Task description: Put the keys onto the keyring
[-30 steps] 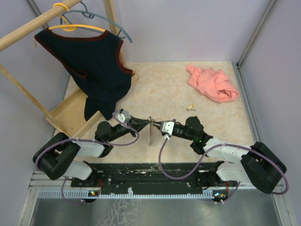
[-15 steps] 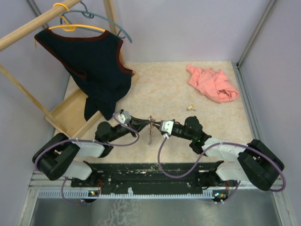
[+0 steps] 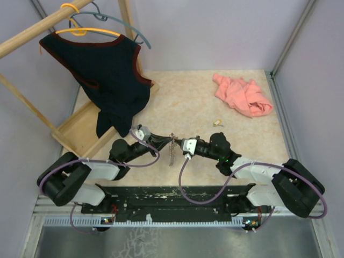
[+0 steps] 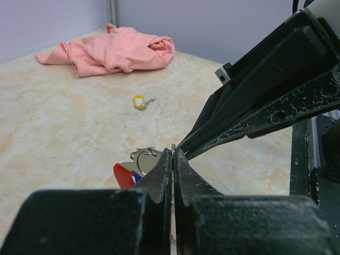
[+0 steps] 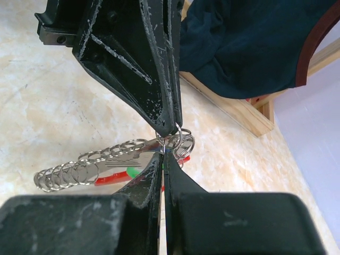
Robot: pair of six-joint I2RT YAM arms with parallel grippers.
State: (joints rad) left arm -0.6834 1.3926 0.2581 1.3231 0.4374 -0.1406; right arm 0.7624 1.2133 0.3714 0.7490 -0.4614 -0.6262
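The left end effector (image 5: 171, 123) and the right end effector (image 5: 162, 159) meet tip to tip above the near middle of the surface (image 5: 42, 106). Both are closed tight, probably so that one steadies the keyring (image 5: 106, 162) while the other works its ring. The left one pinches that ring, and the right one grips it too. A yellow-tagged key (image 3: 217, 122) lies loose further right, likely next to go on.

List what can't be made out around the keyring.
Top view: how the left gripper and right gripper meet the keyring, too small.
Left wrist view: most of the keyring, hidden behind its own fingers.
Right wrist view: red tag and green tag, half covered by its fingers.
Top view: yellow tag, too small for detail.
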